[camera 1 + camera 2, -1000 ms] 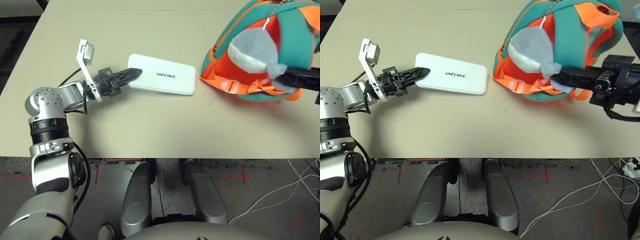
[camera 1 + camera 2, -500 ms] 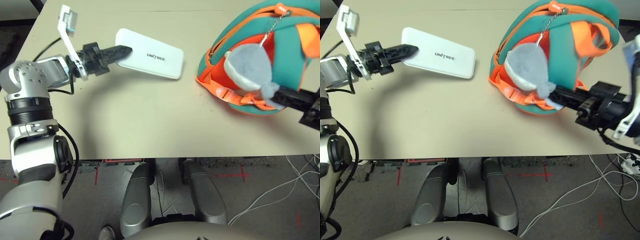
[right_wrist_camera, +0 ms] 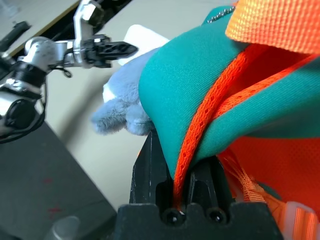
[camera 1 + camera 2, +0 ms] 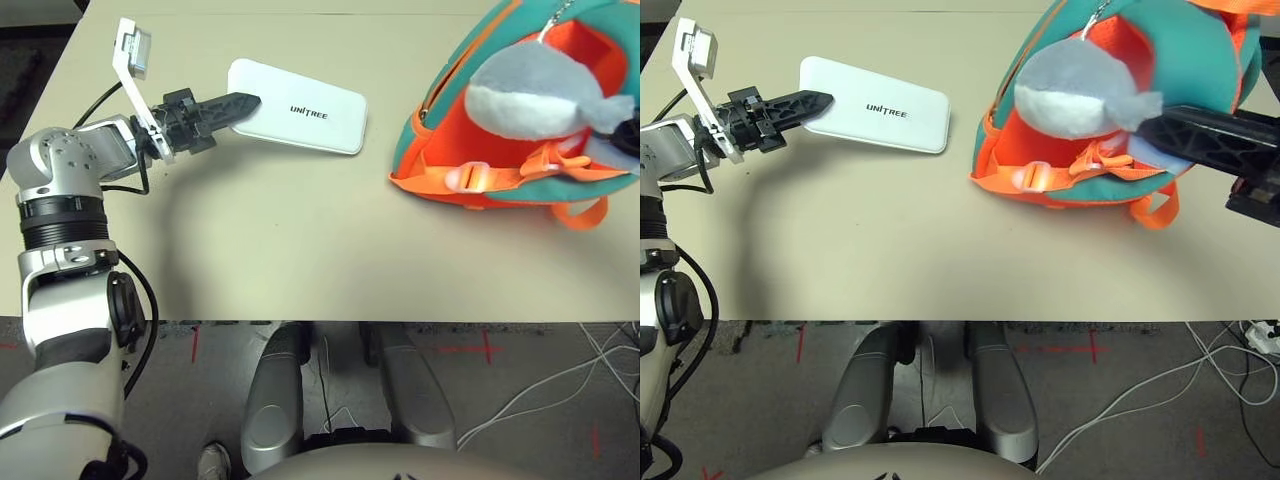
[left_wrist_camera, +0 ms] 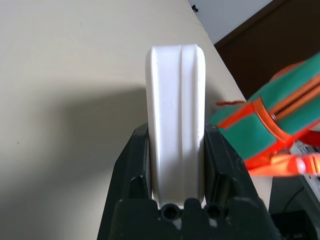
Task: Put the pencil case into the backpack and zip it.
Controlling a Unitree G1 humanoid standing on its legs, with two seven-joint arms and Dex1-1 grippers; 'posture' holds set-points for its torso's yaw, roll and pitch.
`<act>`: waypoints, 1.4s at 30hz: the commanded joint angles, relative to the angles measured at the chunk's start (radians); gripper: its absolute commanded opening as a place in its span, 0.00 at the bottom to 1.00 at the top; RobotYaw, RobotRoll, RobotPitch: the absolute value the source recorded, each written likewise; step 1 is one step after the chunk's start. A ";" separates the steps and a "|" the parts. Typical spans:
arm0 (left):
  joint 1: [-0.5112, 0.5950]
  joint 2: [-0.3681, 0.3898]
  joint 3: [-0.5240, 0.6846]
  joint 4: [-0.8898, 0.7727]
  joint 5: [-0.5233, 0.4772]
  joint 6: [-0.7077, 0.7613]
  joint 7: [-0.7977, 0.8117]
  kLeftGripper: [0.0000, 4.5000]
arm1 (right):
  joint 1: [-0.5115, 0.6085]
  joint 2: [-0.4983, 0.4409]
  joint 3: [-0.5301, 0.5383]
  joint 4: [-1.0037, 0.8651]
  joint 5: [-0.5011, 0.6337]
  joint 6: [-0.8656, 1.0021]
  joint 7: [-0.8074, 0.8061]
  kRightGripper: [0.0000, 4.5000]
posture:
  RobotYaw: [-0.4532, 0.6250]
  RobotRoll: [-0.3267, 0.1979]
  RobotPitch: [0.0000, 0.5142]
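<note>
The left gripper (image 5: 176, 150), fingers partly open, clamps the white UNITREE pencil case (image 4: 876, 105). The right gripper (image 3: 172, 170), nearly closed, pinches the teal-and-orange backpack's (image 4: 1090, 187) orange-trimmed edge.

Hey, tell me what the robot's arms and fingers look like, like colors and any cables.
The left arm is silver with rounded joints, a ribbed black collar near the wrist and black cables looping alongside. A white bracket juts up at the wrist. Its fingers are black and taper to a point. The right fingers are black too, with recessed, ribbed sides.
</note>
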 commanded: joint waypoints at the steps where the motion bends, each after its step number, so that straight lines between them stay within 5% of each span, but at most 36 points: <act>1: 0.011 -0.017 -0.038 0.028 0.038 0.009 -0.002 0.28 | 0.019 -0.016 -0.107 -0.013 0.042 -0.014 0.062 0.02 | 0.19 0.62 0.61; 6: -0.003 -0.020 -0.043 0.043 0.053 0.007 -0.015 0.28 | 0.084 -0.020 -0.156 -0.009 0.042 -0.003 0.107 0.02 | 0.19 0.62 0.61; 13: -0.040 -0.012 -0.050 0.053 0.074 -0.008 -0.042 0.28 | 0.331 0.040 -0.229 -0.093 0.042 0.027 0.161 0.02 | 0.20 0.62 0.61; 19: -0.162 0.024 -0.082 0.046 0.099 -0.070 -0.132 0.28 | 0.430 0.059 -0.178 -0.124 0.042 0.004 0.101 0.02 | 0.22 0.62 0.59; 24: -0.294 0.064 -0.142 0.025 0.139 -0.192 -0.291 0.28 | 0.391 0.041 -0.088 -0.117 0.009 -0.030 0.094 0.02 | 0.24 0.62 0.59; 33: -0.203 0.117 -0.201 -0.276 0.099 -0.262 -0.523 0.28 | 0.282 0.017 0.039 -0.071 -0.082 -0.032 0.151 0.02 | 0.27 0.62 0.60; 42: -0.137 0.132 -0.147 -0.361 0.101 -0.325 -0.500 0.28 | 0.203 0.011 0.127 -0.031 -0.159 -0.023 0.200 0.02 | 0.29 0.62 0.61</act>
